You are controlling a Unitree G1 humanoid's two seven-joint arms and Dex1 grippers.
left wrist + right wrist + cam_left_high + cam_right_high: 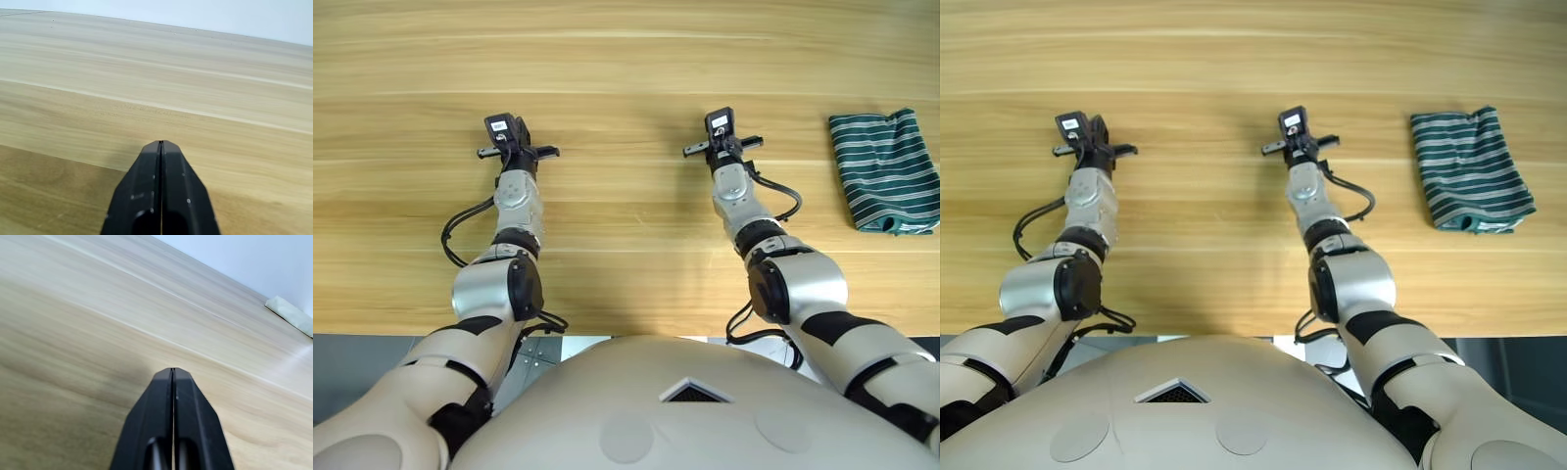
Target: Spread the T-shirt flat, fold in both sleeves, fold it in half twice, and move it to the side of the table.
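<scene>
A green T-shirt with thin white stripes (pixel 886 171) lies folded into a small rectangle at the right side of the wooden table (pixel 626 59). My left gripper (pixel 501 124) rests over the table's left middle, shut with nothing in it; its black fingers (pixel 161 191) press together above bare wood. My right gripper (pixel 719 119) sits near the table's centre, a good way left of the shirt. It is shut too, and its fingers (pixel 172 421) hold nothing.
The table's near edge (pixel 636 335) runs beneath my arms. A pale flat object (pixel 289 312) lies far off on the table in the right wrist view.
</scene>
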